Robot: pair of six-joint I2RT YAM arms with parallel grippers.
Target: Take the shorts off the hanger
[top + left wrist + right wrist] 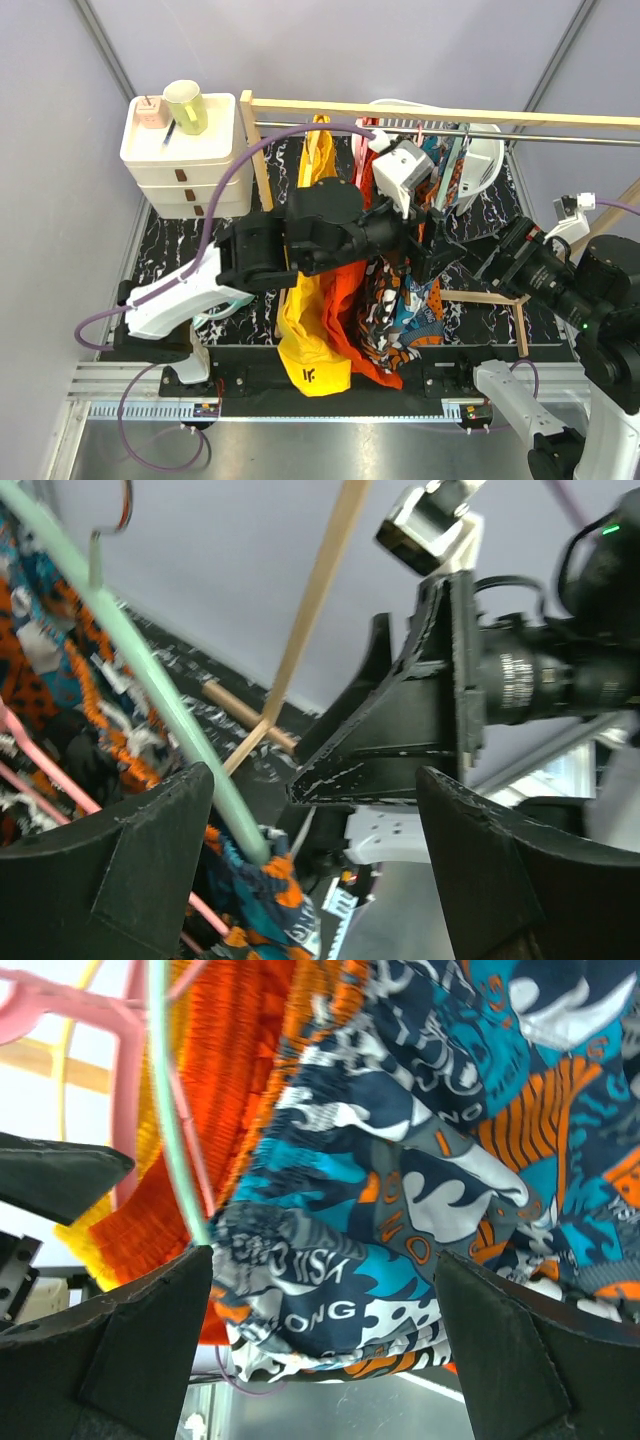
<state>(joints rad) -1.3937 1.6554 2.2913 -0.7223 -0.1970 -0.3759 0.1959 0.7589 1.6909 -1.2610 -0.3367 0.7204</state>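
The blue/teal and orange patterned shorts [405, 310] hang at the rack's middle on a mint-green hanger [170, 1110]. In the right wrist view the shorts [400, 1210] fill the frame, their lower fold between the open fingers of my right gripper [322, 1260]. My left gripper [315, 780] is open; the mint-green hanger bar [160, 690] runs beside its left finger [110, 870], with shorts fabric [265, 890] at the bar's end. A dark patterned cloth with orange and white [40, 660] hangs further left. From above, the left gripper [428, 235] and right gripper [480, 268] face each other by the shorts.
Plain yellow shorts [310, 340] and orange-red shorts [350, 290] hang left of the patterned ones. A pink hanger [130, 1060] sits beside the green one. A wooden frame [400, 108] and metal rail [520, 130] cross above. White drawers [185, 165] stand back left.
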